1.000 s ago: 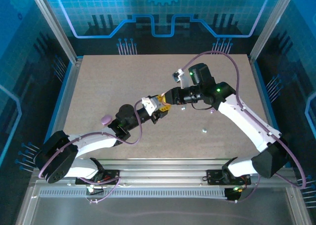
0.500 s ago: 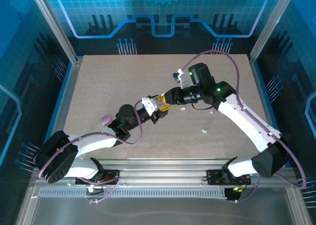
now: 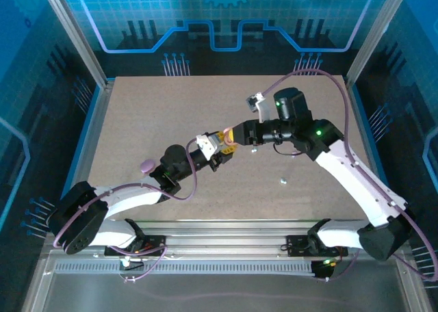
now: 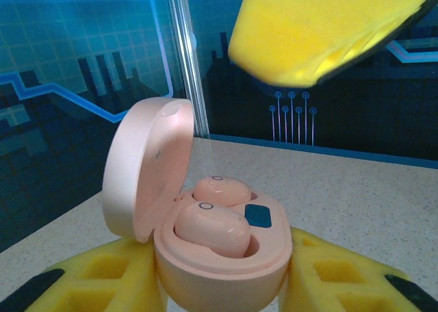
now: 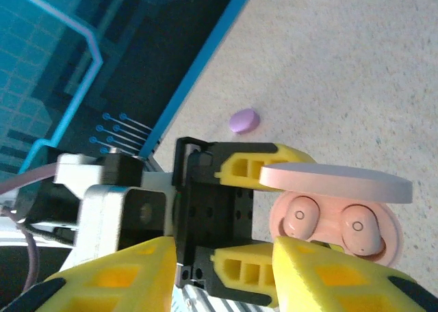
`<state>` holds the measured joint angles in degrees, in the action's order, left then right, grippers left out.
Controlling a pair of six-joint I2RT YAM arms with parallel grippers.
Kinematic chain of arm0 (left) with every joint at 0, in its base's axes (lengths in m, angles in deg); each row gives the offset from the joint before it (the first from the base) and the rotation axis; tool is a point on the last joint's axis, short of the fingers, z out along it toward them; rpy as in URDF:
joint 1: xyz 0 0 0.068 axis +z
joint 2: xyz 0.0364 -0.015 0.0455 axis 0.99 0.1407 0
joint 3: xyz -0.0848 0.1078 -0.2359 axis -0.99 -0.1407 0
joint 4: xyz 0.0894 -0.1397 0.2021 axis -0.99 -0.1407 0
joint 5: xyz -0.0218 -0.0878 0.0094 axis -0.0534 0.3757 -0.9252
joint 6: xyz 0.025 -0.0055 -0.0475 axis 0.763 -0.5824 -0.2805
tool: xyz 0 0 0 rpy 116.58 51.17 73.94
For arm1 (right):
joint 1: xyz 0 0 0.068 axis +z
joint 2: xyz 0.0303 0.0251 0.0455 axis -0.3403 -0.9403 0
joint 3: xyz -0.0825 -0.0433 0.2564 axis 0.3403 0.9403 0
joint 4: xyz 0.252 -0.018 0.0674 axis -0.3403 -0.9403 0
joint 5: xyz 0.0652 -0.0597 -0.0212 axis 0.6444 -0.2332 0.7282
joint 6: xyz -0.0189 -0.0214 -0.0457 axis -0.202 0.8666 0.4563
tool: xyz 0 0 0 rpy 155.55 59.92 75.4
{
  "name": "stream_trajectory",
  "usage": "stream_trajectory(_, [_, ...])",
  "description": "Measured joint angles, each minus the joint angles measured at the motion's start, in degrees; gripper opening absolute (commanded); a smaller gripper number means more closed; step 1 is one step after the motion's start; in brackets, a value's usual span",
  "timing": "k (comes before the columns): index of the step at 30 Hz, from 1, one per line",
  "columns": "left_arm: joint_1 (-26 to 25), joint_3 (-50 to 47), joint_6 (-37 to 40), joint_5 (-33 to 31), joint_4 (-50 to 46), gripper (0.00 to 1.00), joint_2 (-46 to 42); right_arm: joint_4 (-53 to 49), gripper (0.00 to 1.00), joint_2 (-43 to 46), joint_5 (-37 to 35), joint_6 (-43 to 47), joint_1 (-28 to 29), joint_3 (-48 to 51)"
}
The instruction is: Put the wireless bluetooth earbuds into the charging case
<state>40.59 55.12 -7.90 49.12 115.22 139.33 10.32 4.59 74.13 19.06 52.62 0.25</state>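
1. Earbuds (image 4: 212,219), both pink, sit in the wells of the open pink charging case (image 4: 226,274).
2. My left fingers (image 4: 96,278) are grasping that case from both sides.
3. My right fingers (image 5: 116,278) hang released and empty just above it, over the counter (image 5: 328,66).

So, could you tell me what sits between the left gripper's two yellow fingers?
The open pink charging case, with two pink earbuds resting inside, as the left wrist view shows.
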Motion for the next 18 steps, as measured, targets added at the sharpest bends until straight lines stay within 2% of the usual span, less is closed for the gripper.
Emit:
stream_trajectory(8, [-0.04, 0.0, 0.0, 1.27, -2.91, 0.4, -4.5, 3.21, 0.52, 5.03, -7.72, -0.35, -2.49, 2.23])
stream_trajectory(12, [-0.11, 0.0, 0.0, 2.56, -4.24, 0.4, -6.16, 2.86, 0.57, 0.9, -7.34, -1.16, -4.68, -1.4])
stream_trajectory(18, [-0.24, 0.09, 0.0, 3.58, -6.01, 0.4, -7.13, 0.17, 0.6, -8.31, -4.61, -1.79, -4.68, -8.17])
